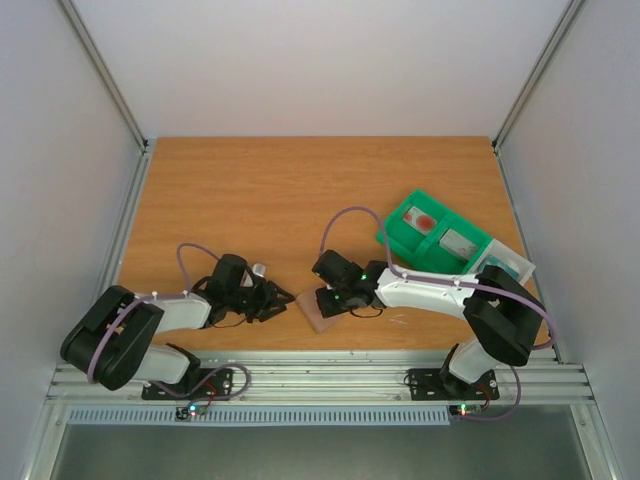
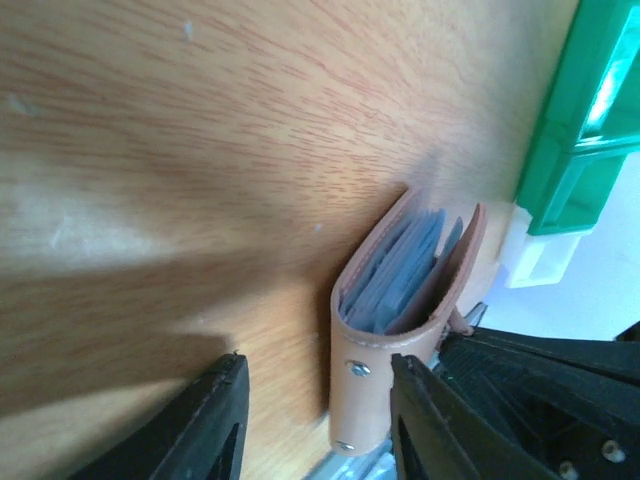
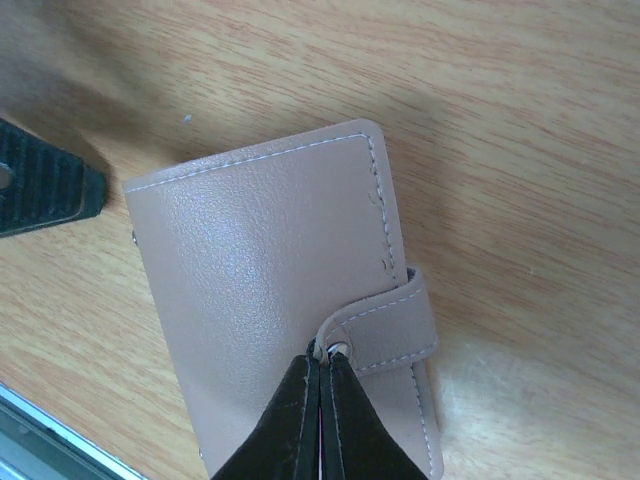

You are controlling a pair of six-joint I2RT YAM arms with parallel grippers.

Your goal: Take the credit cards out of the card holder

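The card holder (image 3: 270,290) is a tan leather wallet lying closed on the table near the front edge (image 1: 322,314). Its snap strap (image 3: 395,325) is wrapped over the cover. My right gripper (image 3: 320,362) is shut, its tips pinching the strap's free end at the snap. In the left wrist view the card holder (image 2: 395,300) shows blue-grey pocket edges inside. The credit cards in it are hidden. My left gripper (image 2: 320,425) is open, both fingers beside the holder's spine end, the right finger close to it. A white card with a red round mark (image 1: 425,221) lies in the tray.
A green compartmented tray (image 1: 400,235) stands at the right, holding another pale card (image 1: 458,242), with a white piece (image 1: 505,264) beside it. The metal rail (image 1: 330,375) runs along the table's front edge just in front of both grippers. Enclosure walls stand on each side.
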